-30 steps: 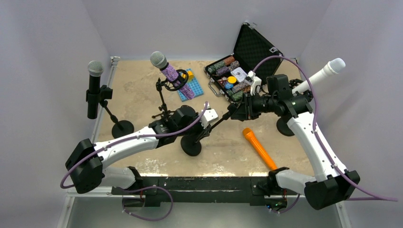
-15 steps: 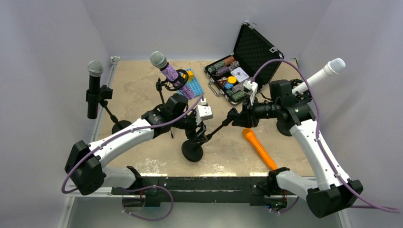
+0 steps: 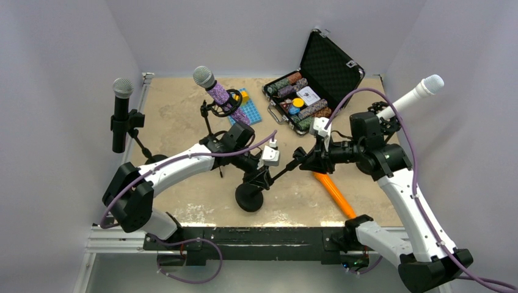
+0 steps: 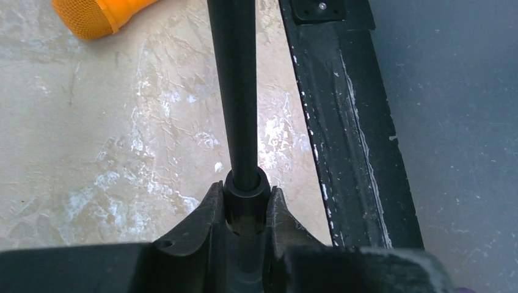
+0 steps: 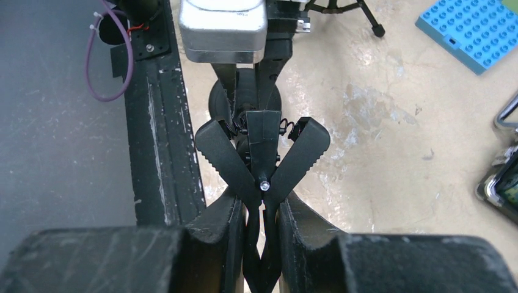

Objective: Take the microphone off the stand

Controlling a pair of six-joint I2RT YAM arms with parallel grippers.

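Observation:
An orange microphone [image 3: 333, 192] lies flat on the table, free of any stand; its mesh head [image 4: 98, 15] shows in the left wrist view. A black stand with a round base [image 3: 248, 198] leans in the middle. My left gripper [image 3: 261, 176] [image 4: 244, 198] is shut on the stand's pole [image 4: 235, 91] at a collar. My right gripper [image 3: 307, 160] [image 5: 262, 207] is shut on the jaws of the stand's spring clip [image 5: 262, 152], whose ridged handles spread wide.
A black microphone [image 3: 122, 113] stands on a stand at the left, a purple one [image 3: 220, 94] on a tripod and a white one [image 3: 415, 94] on a stand at the right. A blue brick plate [image 3: 247, 110] and an open chip case [image 3: 302, 101] sit behind. A black rail [image 3: 256, 235] edges the front.
My left gripper opened briefly and shut again on the pole. The stand's base slid slightly toward the near edge, and my right arm came nearer with the clip.

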